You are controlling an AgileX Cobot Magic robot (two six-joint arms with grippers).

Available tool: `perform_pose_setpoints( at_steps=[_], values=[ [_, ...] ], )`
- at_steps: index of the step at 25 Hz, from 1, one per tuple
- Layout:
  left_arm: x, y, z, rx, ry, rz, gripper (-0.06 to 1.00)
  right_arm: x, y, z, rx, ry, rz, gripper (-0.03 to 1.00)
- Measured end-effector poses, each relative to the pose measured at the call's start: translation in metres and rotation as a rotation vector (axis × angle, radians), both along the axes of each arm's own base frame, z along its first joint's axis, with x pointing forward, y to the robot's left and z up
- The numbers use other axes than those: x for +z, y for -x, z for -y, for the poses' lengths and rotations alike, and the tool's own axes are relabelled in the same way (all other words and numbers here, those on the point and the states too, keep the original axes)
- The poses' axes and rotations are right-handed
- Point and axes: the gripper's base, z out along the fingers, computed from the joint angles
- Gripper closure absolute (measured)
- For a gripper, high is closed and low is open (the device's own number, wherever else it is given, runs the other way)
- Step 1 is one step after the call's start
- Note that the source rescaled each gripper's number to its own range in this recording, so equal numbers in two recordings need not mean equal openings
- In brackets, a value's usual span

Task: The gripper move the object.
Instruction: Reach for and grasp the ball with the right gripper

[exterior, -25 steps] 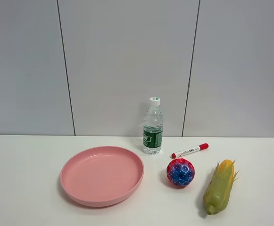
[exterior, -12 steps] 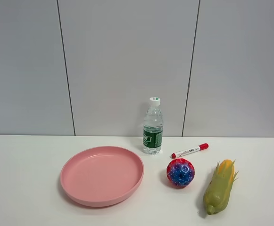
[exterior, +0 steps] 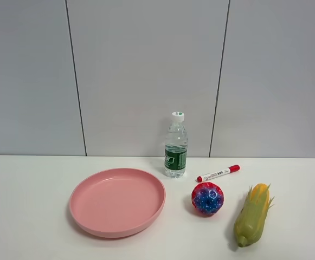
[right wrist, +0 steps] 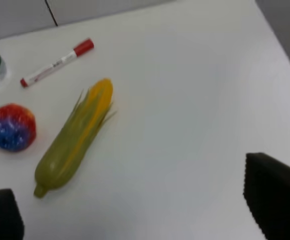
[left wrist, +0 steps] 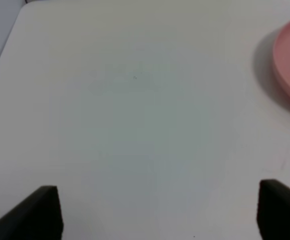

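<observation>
The ball [exterior: 207, 199], red with a blue patch and bumpy, lies on the white table between the pink plate [exterior: 87, 214] and the corn cob [exterior: 251, 215]. It also shows in the right wrist view [right wrist: 11, 127]. No arm shows in the exterior high view. My right gripper [right wrist: 137, 212] is open and empty above the table, apart from the ball, with the corn cob [right wrist: 75, 140] between them. My left gripper [left wrist: 159, 215] is open and empty over bare table, with the plate's rim [left wrist: 287, 70] at the edge of its view.
A water bottle [exterior: 175, 145] stands behind the ball near the wall. A red-capped marker [exterior: 218, 173] lies to its right, also in the right wrist view [right wrist: 56, 62]. The table's right edge [right wrist: 279, 45] runs well away from the corn.
</observation>
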Motion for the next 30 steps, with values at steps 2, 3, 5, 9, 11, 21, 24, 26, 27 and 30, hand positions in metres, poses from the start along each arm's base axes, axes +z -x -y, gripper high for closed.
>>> perform_pose_setpoints(
  at_steps=[2, 3, 5, 9, 11, 21, 24, 26, 27, 30],
  values=[
    [0.000, 0.000, 0.000, 0.000, 0.000, 0.000, -0.06, 0.018, -0.022, -0.001, 0.037, -0.008, -0.024, 0.16],
    [0.000, 0.000, 0.000, 0.000, 0.000, 0.000, -0.06, 0.023, -0.035, -0.002, 0.061, -0.015, -0.050, 0.16],
    [0.000, 0.000, 0.000, 0.000, 0.000, 0.000, -0.06, 0.029, -0.061, -0.006, 0.124, -0.060, -0.103, 0.16],
    [0.000, 0.000, 0.000, 0.000, 0.000, 0.000, -0.06, 0.027, -0.115, -0.016, 0.259, -0.192, -0.200, 0.16],
    [0.000, 0.000, 0.000, 0.000, 0.000, 0.000, -0.06, 0.021, -0.140, -0.020, 0.297, -0.273, -0.247, 0.16],
    [0.000, 0.000, 0.000, 0.000, 0.000, 0.000, -0.06, 0.006, -0.219, -0.089, 0.610, -0.195, -0.375, 0.42],
    [0.000, 0.000, 0.000, 0.000, 0.000, 0.000, -0.06, 0.003, -0.232, -0.119, 0.632, -0.104, -0.439, 0.52],
    [0.000, 0.000, 0.000, 0.000, 0.000, 0.000, -0.06, -0.003, -0.241, -0.128, 0.600, -0.016, -0.482, 0.54],
    [0.000, 0.000, 0.000, 0.000, 0.000, 0.000, -0.06, -0.008, -0.245, -0.130, 0.578, 0.023, -0.509, 0.54],
    [0.000, 0.000, 0.000, 0.000, 0.000, 0.000, -0.06, -0.026, -0.252, -0.134, 0.549, 0.130, -0.588, 0.54]
  ],
)
